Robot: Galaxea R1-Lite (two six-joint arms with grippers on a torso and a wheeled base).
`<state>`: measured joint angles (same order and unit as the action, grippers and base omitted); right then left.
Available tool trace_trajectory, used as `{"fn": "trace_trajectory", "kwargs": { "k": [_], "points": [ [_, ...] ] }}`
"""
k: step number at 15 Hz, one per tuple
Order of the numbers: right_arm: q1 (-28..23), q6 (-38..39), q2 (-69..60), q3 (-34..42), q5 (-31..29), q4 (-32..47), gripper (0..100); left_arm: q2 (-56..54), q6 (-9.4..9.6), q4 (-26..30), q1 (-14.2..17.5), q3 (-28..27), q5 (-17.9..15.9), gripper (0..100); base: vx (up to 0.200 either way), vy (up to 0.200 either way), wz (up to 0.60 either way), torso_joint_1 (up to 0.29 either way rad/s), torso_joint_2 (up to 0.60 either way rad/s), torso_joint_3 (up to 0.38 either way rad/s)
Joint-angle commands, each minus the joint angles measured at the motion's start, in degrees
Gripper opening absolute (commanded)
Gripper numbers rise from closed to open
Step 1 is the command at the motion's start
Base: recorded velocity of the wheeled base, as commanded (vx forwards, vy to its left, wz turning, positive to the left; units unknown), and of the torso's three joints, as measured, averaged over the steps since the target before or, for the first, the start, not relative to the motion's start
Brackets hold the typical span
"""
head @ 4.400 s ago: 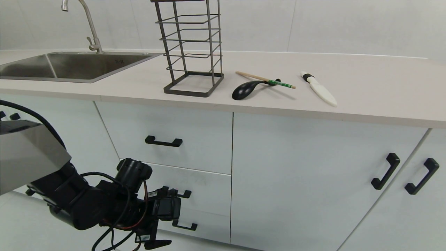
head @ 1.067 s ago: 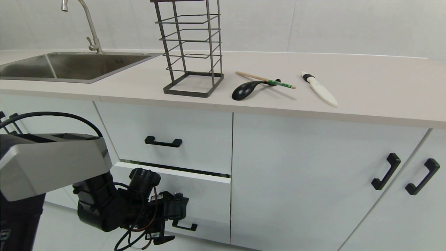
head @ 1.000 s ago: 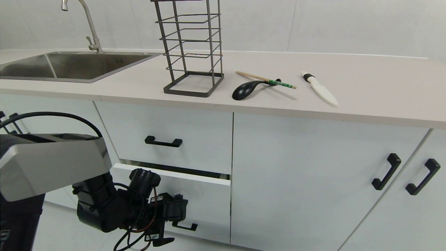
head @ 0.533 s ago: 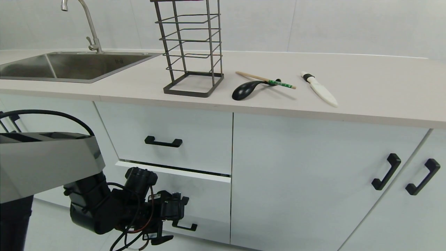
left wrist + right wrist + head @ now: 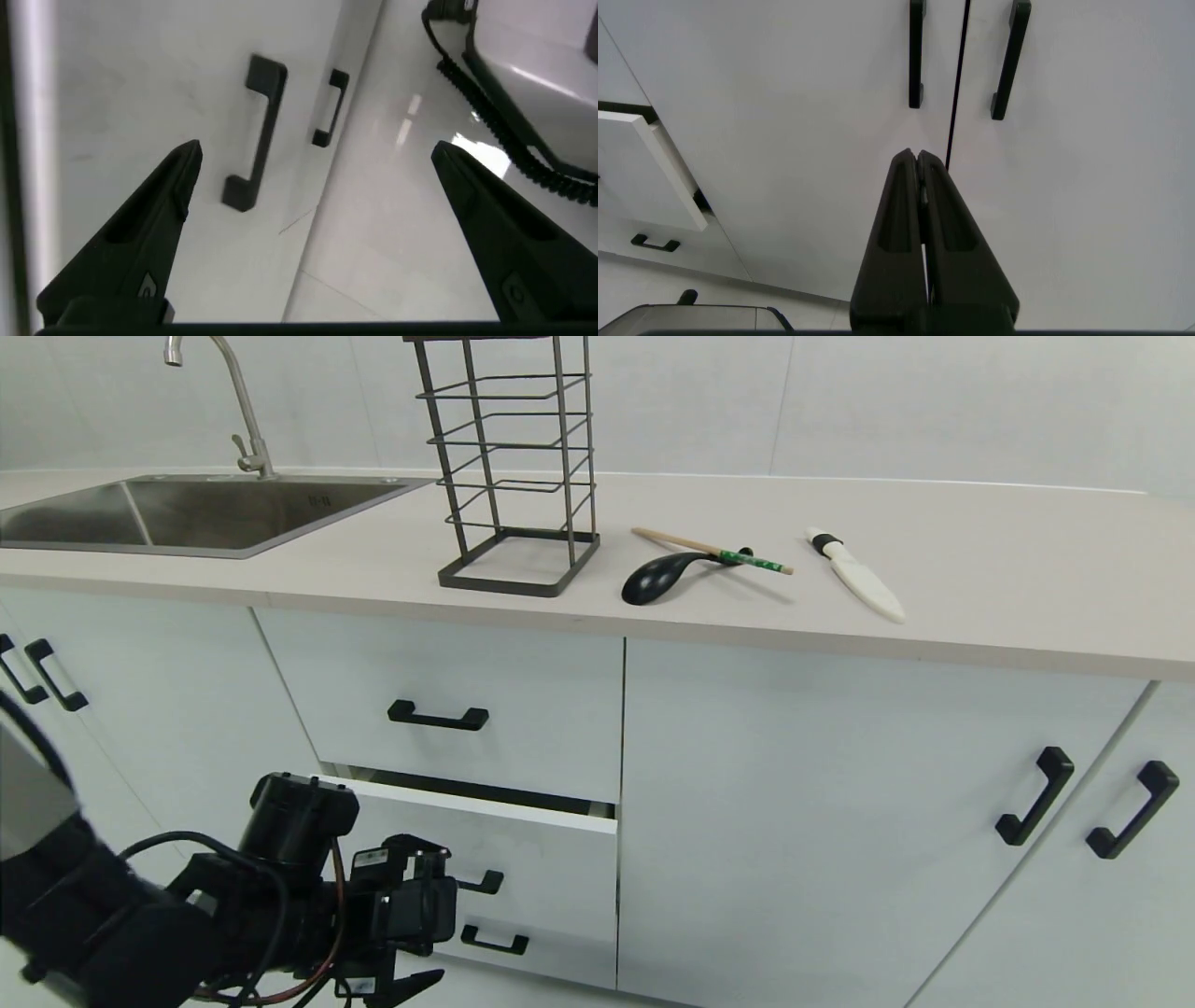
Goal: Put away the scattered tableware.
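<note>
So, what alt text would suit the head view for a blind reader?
The open left gripper hangs low before a slightly open drawer in white cabinets. On the counter above lie a black spoon, chopsticks and a white knife, beside a wire rack.

Pale countertop along the wall, steel sink sunk in at the left. Upright wire rack near the middle; just right of it a black spoon, chopsticks lying across its handle; farther right, apart, a white knife.
</note>
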<state>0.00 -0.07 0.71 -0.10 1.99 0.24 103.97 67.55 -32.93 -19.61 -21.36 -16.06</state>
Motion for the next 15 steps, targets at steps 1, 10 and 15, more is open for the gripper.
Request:
{"fn": "trace_trajectory", "kwargs": {
  "k": [1,10,15],
  "points": [
    [0.0,0.0,0.1,0.0,0.0,0.0,0,-17.1,-6.29,7.8,-4.0,1.4,-2.3,100,0.000,0.000,0.00,0.000,0.00,0.000],
    [0.0,0.0,0.1,0.0,0.0,0.0,0,-6.8,-11.39,9.5,3.6,-7.6,-18.8,100,0.000,0.000,0.00,0.000,0.00,0.000],
    [0.0,0.0,0.1,0.0,0.0,0.0,0,-0.7,-11.39,4.8,5.2,-8.4,-12.1,100,0.000,0.000,0.00,0.000,0.00,0.000]
  ]
}}
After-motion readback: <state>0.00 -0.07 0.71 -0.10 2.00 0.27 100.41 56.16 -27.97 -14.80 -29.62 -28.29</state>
